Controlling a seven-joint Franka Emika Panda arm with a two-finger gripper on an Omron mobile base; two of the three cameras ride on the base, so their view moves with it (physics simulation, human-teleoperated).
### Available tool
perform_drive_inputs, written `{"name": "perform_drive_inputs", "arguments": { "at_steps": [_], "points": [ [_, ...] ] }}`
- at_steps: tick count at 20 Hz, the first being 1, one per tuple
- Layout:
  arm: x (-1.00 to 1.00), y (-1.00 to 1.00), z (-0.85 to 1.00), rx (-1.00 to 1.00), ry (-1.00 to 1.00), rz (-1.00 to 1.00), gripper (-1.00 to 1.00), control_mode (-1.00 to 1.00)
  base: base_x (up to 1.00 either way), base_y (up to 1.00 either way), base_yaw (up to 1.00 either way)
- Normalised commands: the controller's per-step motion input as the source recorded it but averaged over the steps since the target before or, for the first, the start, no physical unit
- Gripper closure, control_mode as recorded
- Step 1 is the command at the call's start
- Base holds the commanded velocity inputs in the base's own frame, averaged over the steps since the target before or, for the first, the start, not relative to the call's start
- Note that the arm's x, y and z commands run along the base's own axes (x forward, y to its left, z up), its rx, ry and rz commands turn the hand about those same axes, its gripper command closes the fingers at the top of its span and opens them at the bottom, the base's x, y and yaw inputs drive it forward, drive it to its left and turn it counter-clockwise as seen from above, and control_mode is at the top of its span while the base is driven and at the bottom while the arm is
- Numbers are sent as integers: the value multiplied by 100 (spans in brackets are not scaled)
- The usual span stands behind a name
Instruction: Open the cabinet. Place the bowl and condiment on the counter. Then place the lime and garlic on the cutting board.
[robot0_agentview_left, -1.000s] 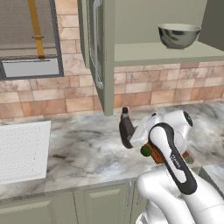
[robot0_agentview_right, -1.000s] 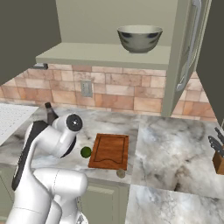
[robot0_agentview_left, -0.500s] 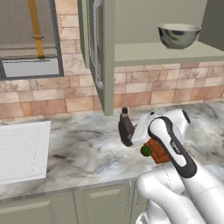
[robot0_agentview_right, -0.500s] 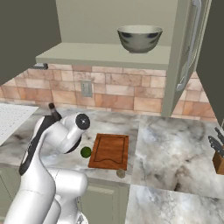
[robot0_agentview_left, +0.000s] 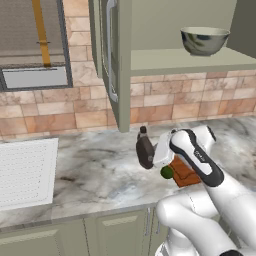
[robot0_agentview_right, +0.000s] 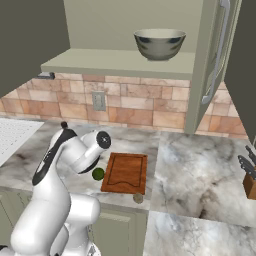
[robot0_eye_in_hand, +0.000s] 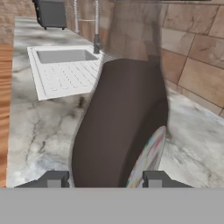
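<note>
Condiment bottle (robot0_agentview_left: 145, 152): dark brown, held tilted above the marbled tabletop (robot0_agentview_left: 95, 170), centre of the left base view. Claw (robot0_eye_in_hand: 103, 179): part-open, one finger (robot0_eye_in_hand: 53, 179) each side of the bottle's base, holding it. Lime (robot0_agentview_left: 167, 172): just right of the bottle, beside the cutting board (robot0_agentview_right: 126, 172). Garlic (robot0_agentview_right: 138, 198): below the board. Patterned bowl (robot0_agentview_right: 159, 44): upper centre, on the open cabinet's shelf (robot0_agentview_right: 120, 62). Sink (robot0_eye_in_hand: 65, 56): upper left of the hand view.
</note>
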Motion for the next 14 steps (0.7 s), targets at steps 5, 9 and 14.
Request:
{"name": "perform_drive_inputs", "arguments": {
  "at_steps": [5,9,14],
  "points": [
    [20,0,-48,0,-5,1,100,-100,0,0,0],
    [9,0,-52,0,-5,0,100,-100,0,0,0],
    [17,0,-49,0,-7,0,100,-100,0,0,0]
  ]
}}
